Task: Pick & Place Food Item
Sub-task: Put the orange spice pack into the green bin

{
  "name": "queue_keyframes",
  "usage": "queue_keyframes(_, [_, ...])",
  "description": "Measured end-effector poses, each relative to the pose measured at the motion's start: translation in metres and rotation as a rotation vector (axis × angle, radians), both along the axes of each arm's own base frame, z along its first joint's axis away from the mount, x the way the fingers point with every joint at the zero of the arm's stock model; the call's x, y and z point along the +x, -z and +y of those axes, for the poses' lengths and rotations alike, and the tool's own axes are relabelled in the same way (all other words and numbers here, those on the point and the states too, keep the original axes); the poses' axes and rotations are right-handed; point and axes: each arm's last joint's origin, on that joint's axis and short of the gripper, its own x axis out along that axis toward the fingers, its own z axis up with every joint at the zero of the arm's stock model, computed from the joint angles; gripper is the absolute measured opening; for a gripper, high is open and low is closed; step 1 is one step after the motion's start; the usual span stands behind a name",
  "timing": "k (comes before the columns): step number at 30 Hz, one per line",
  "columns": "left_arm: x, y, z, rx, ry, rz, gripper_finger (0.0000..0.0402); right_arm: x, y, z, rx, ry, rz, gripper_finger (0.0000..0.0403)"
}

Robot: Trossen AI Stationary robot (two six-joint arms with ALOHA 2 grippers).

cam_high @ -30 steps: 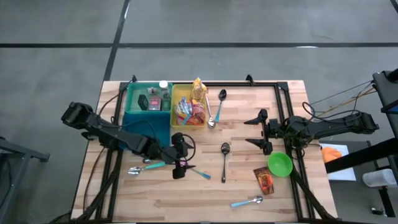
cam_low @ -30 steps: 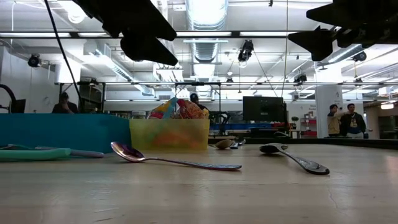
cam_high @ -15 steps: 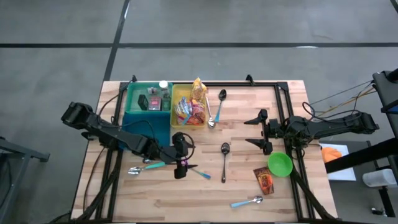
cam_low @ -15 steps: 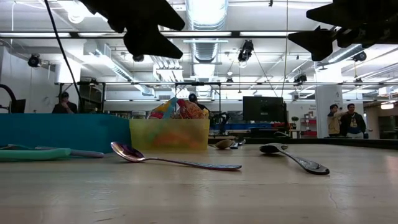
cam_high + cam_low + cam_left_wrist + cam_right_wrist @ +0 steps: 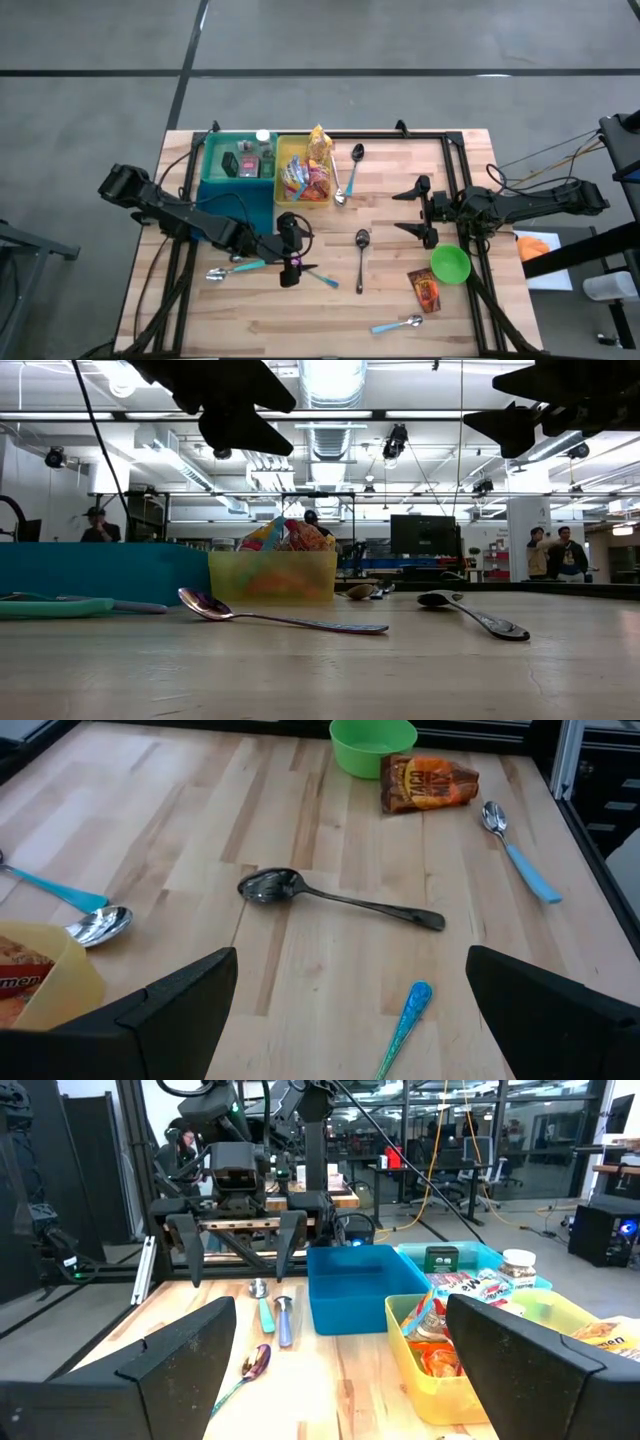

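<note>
The wooden bench [image 5: 250, 310] is carrying everything here, with the two dark arms reaching in from its sides. At its far edge a teal bin [image 5: 236, 172] and a yellow bin [image 5: 285, 150] are sitting side by side, touching; the yellow one is holding several bright snack packets. Nearer the right arm a green bowl [image 5: 450, 264] is resting, and just beside it, toward the bench's near edge, the food item is lying flat: a brown snack packet [image 5: 425, 289].

The left pincer [image 5: 288, 262] is hovering above the bench near its middle, jaws standing wide and holding nothing, with a teal-handled spoon [image 5: 232, 269] below and beside it. The right pincer [image 5: 415, 211] is hanging above the bench on the right side, also spread wide and empty, pointing toward the centre.

The relation that matters: the packet is lying well apart from the left pincer, across a dark spoon [image 5: 361, 255], but near the right pincer, just past the bowl toward the near edge. So the right arm appears to be the nearer one. From above, the packet's long axis is running roughly from the far edge to the near edge, slightly tilted, so a grip across its shorter width looks the likelier fit.

Smaller things are scattered about: a blue-handled spoon [image 5: 398, 324] near the front edge and another spoon [image 5: 354, 165] beside the yellow bin.
</note>
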Motion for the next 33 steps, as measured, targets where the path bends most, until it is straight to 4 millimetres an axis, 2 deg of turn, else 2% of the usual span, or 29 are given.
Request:
queue_keyframes(25, [-0.0001, -0.0001, 0.0000, -0.001, 0.000, 0.000, 0.0395, 0.0000, -0.0002, 0.0000, 0.002, 0.000, -0.001, 0.0359])
queue_keyframes(33, [-0.0001, -0.0001, 0.0000, -0.001, 0.000, 0.000, 0.0395, 0.0000, -0.0002, 0.0000, 0.182, -0.008, -0.001, 0.0359])
